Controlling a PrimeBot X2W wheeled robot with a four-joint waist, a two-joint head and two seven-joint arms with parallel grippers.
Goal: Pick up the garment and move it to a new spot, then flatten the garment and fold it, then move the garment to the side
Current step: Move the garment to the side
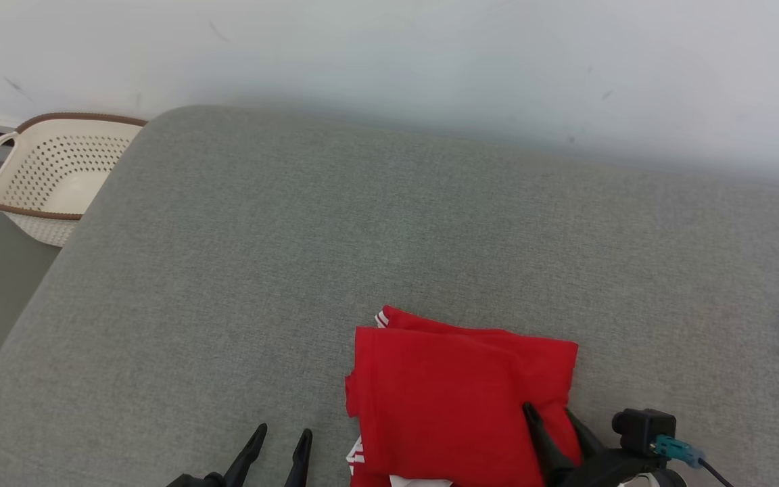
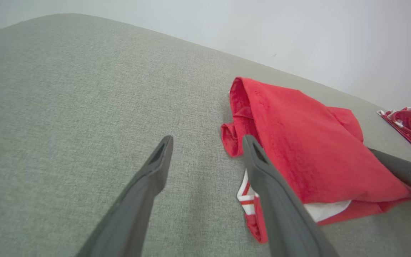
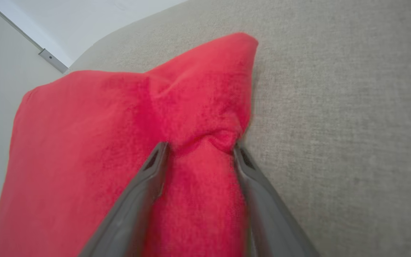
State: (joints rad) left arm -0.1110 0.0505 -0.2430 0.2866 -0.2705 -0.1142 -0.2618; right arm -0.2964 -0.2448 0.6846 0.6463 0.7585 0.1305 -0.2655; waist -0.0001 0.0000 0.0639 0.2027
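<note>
The grey cushion (image 1: 389,237) is seen by the head camera from high above its near edge, looking forward and down as far as the wall (image 1: 430,54). The left wrist camera is held low near that edge and is turned toward the far edge, somewhat to the right. The right wrist camera is set very close over the garment (image 3: 84,142). This garment and the cushion around it are shared by all three views.

Garment (image 1: 457,399): read as matt red knit cloth, slightly fuzzy. Cushion (image 1: 362,237) is covered in coarse grey woven fabric, matt. Basket (image 1: 51,176) is moulded in smooth cream perforated plastic; left gripper (image 2: 207,139) fingers (image 2: 141,200) are finished in dark matt plastic.
</note>
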